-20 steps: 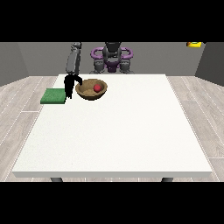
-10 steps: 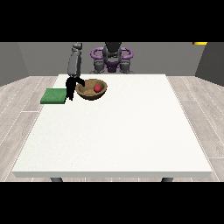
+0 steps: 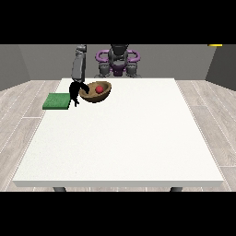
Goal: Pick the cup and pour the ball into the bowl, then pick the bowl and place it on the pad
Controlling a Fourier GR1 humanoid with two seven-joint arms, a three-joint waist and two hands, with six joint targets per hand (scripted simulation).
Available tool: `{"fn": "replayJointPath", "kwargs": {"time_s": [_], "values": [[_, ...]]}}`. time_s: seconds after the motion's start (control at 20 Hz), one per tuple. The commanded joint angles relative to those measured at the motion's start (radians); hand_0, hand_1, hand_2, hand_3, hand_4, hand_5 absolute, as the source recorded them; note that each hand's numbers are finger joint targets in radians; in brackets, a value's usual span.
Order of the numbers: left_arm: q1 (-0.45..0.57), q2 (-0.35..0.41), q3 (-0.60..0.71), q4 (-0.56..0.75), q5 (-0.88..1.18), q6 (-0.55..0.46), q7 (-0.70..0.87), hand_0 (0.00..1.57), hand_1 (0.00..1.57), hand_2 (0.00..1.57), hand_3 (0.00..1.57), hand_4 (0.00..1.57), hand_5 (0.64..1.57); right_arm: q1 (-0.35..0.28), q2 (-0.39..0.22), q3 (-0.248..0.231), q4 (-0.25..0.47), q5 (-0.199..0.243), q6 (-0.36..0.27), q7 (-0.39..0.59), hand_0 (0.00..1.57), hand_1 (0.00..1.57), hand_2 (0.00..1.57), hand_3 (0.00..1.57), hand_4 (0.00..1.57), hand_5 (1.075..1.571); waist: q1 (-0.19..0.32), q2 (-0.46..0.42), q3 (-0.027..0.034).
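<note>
A large white table (image 3: 120,133) fills a grey-walled room with pale plank flooring. Toward its 11 o'clock corner, a brown bowl (image 3: 96,91) carrying a red ball (image 3: 99,89) sits tilted, just beside a green pad (image 3: 56,101) at its 9 o'clock. The robot hand (image 3: 75,90) at the view's left grips the bowl's left rim, fingers curled round it.

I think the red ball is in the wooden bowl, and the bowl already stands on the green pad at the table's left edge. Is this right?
Not quite. The front view shows the red ball in the wooden bowl, but the bowl is not yet on the green pad; it is beside it, to the pad's right, with the hand at the view's left at its rim.
</note>
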Motion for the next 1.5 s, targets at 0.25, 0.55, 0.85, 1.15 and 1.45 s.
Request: {"fn": "replayJointPath", "kwargs": {"time_s": [0.25,0.55,0.85,1.15,1.45], "values": [[-0.010,0.023,0.032,0.002,0.054,-0.033,0.000,0.00,0.00,0.00,0.00,1.11,1.519,0.106,-0.099,0.013,0.051,0.084,-0.167,0.122,1.57,1.57,1.57,1.41,0.92,1.525,0.043,0.073,0.0288],[0.020,0.015,0.030,0.056,0.039,-0.035,-0.011,0.00,0.00,0.00,0.00,1.19,1.526,0.054,-0.193,0.064,-0.067,0.121,-0.237,0.323,1.57,1.57,1.57,1.25,1.01,1.546,0.011,-0.016,0.0253],[0.097,0.034,0.055,0.135,-0.002,-0.029,-0.060,0.00,0.00,0.00,0.00,1.20,1.540,0.020,-0.295,0.122,-0.169,0.123,-0.165,0.561,1.57,1.57,1.57,0.97,1.05,1.557,-0.075,-0.084,0.0271],[0.123,0.084,0.074,0.199,-0.014,-0.033,-0.087,0.00,0.00,0.00,0.00,1.20,1.541,-0.040,-0.435,0.137,-0.207,0.136,-0.038,0.702,1.57,1.57,1.57,0.68,1.09,1.568,-0.143,-0.100,0.0305],[0.165,0.078,0.063,0.188,0.000,-0.059,-0.141,0.00,0.00,0.00,0.00,1.20,1.542,-0.089,-0.497,0.042,-0.150,0.090,-0.003,0.681,1.57,1.57,1.57,0.67,1.07,1.566,-0.114,-0.063,0.0315]]}}
